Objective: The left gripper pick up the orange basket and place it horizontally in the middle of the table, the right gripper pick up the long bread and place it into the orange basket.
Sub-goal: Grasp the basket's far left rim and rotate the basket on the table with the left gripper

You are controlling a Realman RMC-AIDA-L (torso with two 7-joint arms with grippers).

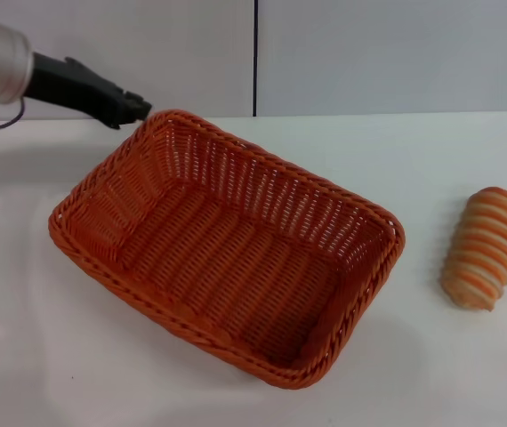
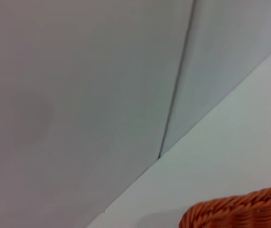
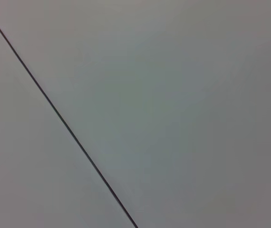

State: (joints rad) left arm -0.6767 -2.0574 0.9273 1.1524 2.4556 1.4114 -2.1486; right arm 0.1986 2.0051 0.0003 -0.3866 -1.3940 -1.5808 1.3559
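Observation:
The orange basket (image 1: 236, 267) lies empty and diagonal on the white table (image 1: 40, 374), its long side running from the far left to the near right. My left gripper (image 1: 136, 108) reaches in from the upper left, its black tip right at the basket's far-left corner rim; whether it touches the rim is unclear. In the left wrist view a piece of the basket's braided rim (image 2: 240, 209) shows at the picture's edge. The long bread (image 1: 485, 246), striped orange and cream, lies on the table to the right of the basket, apart from it. The right gripper is out of view.
A light grey wall with a dark vertical seam (image 1: 255, 58) stands behind the table. White tabletop shows in front of the basket, to its left, and between the basket and the bread.

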